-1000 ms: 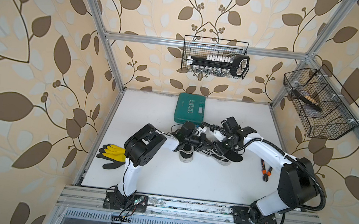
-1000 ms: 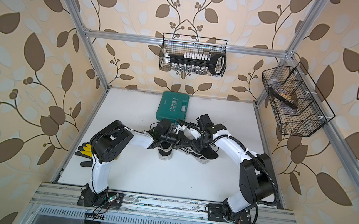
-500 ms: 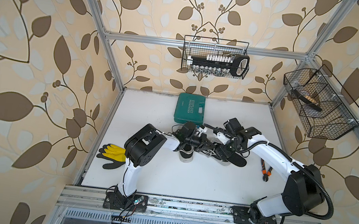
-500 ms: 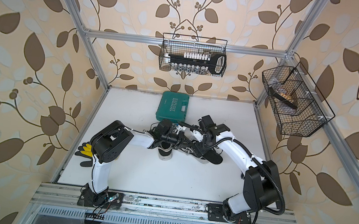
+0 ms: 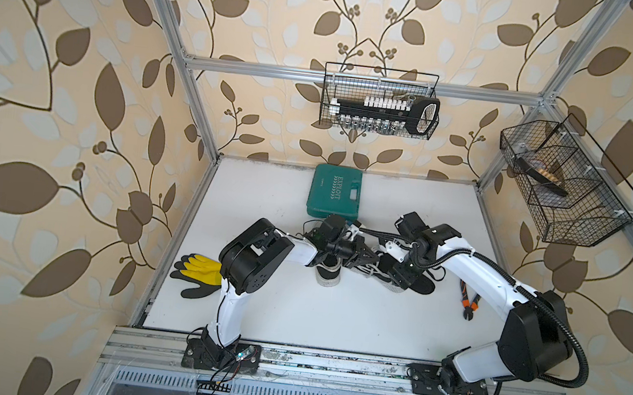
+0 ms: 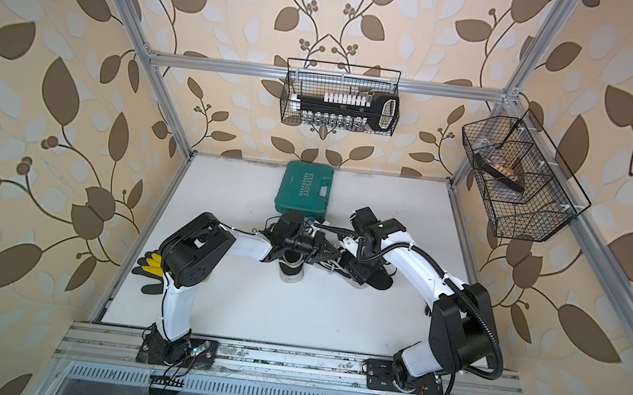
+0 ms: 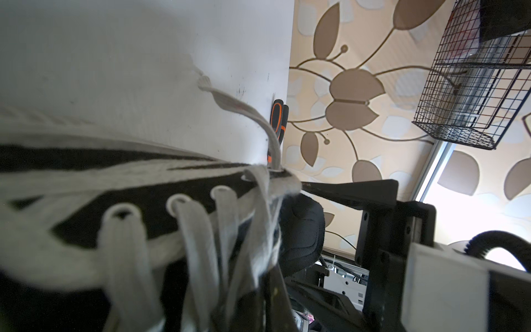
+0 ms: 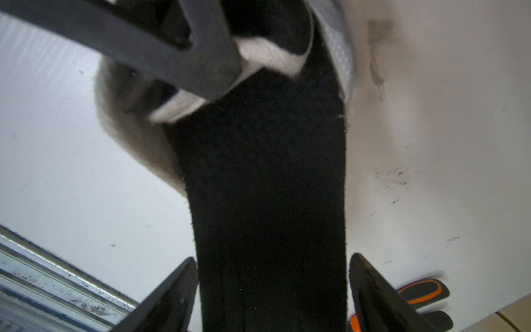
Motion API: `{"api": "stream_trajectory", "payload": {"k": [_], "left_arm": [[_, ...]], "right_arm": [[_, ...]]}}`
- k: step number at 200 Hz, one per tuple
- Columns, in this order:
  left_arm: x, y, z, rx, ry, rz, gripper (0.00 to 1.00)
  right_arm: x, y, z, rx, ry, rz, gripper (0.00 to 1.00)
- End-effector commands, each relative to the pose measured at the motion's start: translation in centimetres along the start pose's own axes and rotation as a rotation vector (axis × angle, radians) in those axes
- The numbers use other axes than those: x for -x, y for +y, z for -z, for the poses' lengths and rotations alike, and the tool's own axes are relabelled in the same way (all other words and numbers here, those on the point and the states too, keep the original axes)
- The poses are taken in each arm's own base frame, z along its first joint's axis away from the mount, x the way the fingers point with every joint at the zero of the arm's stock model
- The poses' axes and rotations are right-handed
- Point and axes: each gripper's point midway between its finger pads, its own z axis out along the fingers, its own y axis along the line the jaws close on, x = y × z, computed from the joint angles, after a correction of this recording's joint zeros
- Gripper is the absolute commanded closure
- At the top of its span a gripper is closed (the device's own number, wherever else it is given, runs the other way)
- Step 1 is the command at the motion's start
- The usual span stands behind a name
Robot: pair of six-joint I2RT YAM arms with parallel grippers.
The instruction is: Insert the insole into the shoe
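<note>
A black-and-white laced shoe (image 5: 374,270) (image 6: 333,266) stands upright mid-table. My left gripper (image 5: 365,258) (image 6: 325,254) is shut on the edge of its opening. In the right wrist view one of its grey fingers (image 8: 172,49) presses on the white lining of the shoe (image 8: 129,129). A black insole (image 5: 423,286) (image 6: 381,282) (image 8: 267,186) runs from the opening out to the right. My right gripper (image 5: 403,279) (image 6: 359,275) (image 8: 273,287) straddles the insole's width, open, with a thin gap on one side.
A second shoe (image 5: 326,276) stands just left of the held one, under my left wrist. A green case (image 5: 334,192) lies behind, orange-handled pliers (image 5: 468,302) (image 8: 422,290) to the right, yellow-black gloves (image 5: 199,270) at the left edge. Wire baskets (image 5: 378,107) (image 5: 560,184) hang on the walls.
The right arm's elbow swung outward and its gripper slid a little toward the insole's outer end, loosening its jaws. More insole shows outside the shoe. The left arm stayed put.
</note>
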Motion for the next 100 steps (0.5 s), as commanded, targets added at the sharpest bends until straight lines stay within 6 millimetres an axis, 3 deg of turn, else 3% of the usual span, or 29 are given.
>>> {"api": "stream_trajectory", "payload": {"k": [1,43,85,100], "left_arm": [[0.0,-3.5,0.2,-0.055,0.003,-0.092,1.00],[-0.3,-3.5,0.3,-0.052,0.011,-0.094,1.00],[0.0,-4.5,0.1,-0.069,0.019,-0.106,1.00],[0.2,-4.8,0.1,-0.077,0.018,-0.106,1.00]], "right_arm": [[-0.7,-0.1,0.3,-0.006,0.031,0.027,0.27],[0.5,-0.3,1.6,-0.014,-0.019,0.038,0.64],[1.8,0.5,2.4,0.029,-0.074,0.069,0.83],[1.9,0.7,2.2,0.043,-0.069,0.084,0.95]]}}
